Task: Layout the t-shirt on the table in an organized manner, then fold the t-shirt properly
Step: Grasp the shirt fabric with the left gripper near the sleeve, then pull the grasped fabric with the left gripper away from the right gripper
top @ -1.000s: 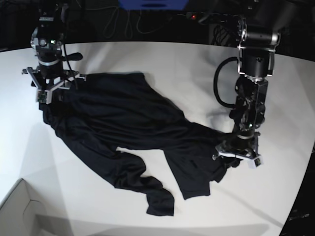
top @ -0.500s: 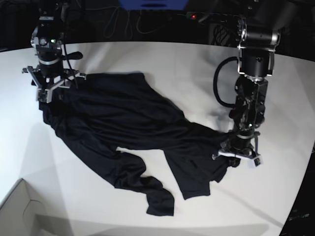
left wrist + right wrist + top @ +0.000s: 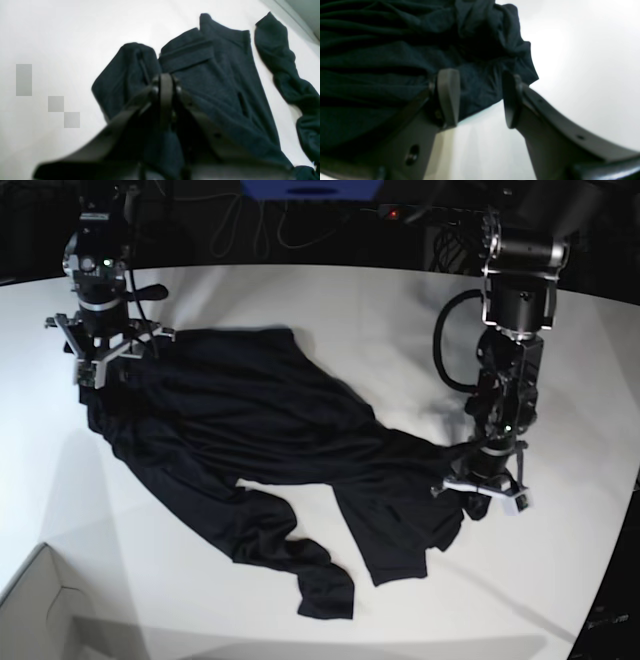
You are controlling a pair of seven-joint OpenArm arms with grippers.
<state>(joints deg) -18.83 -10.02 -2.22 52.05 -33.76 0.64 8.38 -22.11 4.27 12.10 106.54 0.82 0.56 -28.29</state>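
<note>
The soft black short-sleeved t-shirt [image 3: 260, 450] is lying crumpled on the big smooth white tabletop [image 3: 330, 310], spread in a long messy heap from one arm to the other.

A moment ago the left pincer [image 3: 487, 488] was being held open over one end of the cloth. Now it is being squeezed all the way shut, and none of the black fabric is being pinched between its two dark fingers [image 3: 166, 87]. In the left wrist view, the cloth is seen lying still beneath the tips.

The right pincer [image 3: 480, 100] is being kept half open, just as it was before. Nothing is being held in it. The other end of the shirt is lying right under and between its jaws, near the far corner of the tabletop.

It looks like the laying-out step is only being started. Neither end is yet being gripped, and the shirt is not yet being flattened.
</note>
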